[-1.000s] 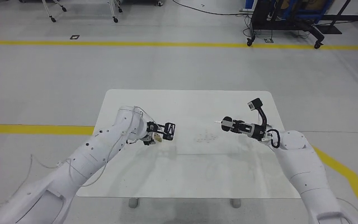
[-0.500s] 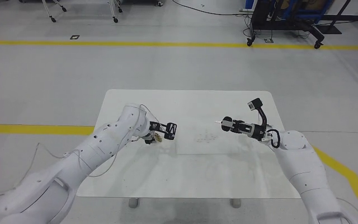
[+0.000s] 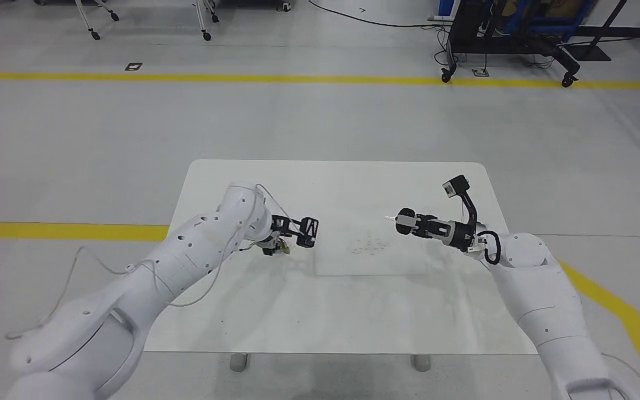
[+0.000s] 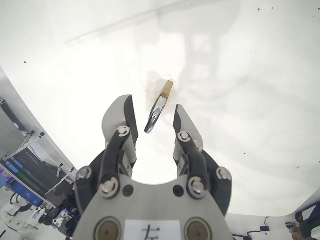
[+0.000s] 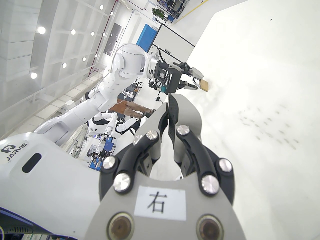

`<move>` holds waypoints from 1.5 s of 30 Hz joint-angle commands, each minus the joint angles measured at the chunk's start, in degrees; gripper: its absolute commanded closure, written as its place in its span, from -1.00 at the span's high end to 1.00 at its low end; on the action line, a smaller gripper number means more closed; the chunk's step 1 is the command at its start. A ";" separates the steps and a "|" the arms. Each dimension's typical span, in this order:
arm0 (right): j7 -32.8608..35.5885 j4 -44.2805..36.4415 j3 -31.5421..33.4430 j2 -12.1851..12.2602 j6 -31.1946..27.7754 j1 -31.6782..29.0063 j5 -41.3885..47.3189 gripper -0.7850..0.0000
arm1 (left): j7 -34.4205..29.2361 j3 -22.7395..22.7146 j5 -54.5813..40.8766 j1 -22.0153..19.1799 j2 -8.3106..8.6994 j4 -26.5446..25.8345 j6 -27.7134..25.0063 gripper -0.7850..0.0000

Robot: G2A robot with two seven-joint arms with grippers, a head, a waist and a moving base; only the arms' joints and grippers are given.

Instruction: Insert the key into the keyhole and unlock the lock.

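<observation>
**Step in hand (my judgement):** securing the lock; insertion has not begun. Next I need to close the left pads on the lock, turn its keyhole towards the key, then line the two up on one axis. I cannot see the keyhole face.

1. **Table** [image 3: 330, 300]: white, smooth, matt slab with rounded corners and a scatter of dark scuffs near the middle.
2. **Left gripper** [image 3: 308, 232]: released. Its ribbed black pads straddle the lock, with a gap on either side.
3. **Right gripper** [image 5: 171, 101]: clenched, ribbed pads pressed together. It is held over the table's right half, well apart from the lock.
4. **Lock** [image 4: 158, 108]: flat padlock with a brass body and polished steel shackle. It is seen edge-on and tilted, body end towards the tabletop, on the table's left half.
5. **Key** [image 3: 388, 215]: thin pale sliver projecting from the right fingertips, too small to show any teeth.
</observation>
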 commanded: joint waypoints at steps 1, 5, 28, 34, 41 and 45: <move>0.00 0.00 0.00 0.00 0.00 0.00 0.00 -1.00 | -0.16 0.40 -0.53 -0.24 -0.23 0.51 0.00 -1.00; 0.00 0.00 0.00 0.00 0.00 0.00 0.00 -1.00 | -0.45 1.37 -1.71 -0.81 -0.62 1.24 0.00 -1.00; 0.00 0.00 0.00 0.00 0.00 0.00 0.00 -1.00 | -10.96 10.28 -28.20 -6.75 1.42 2.66 0.00 -1.00; 0.00 0.00 0.00 0.00 0.00 0.00 0.00 -1.00 | -11.76 10.28 -29.09 -5.88 1.75 3.89 0.00 -0.99; 0.00 0.00 0.00 0.00 0.00 0.00 0.00 -1.00 | -11.76 10.28 -29.90 -5.80 1.47 4.65 0.00 -0.23; 0.00 0.00 0.00 0.00 0.00 0.00 0.00 -1.00 | -11.76 10.28 -30.78 -6.10 1.47 4.64 0.00 -0.20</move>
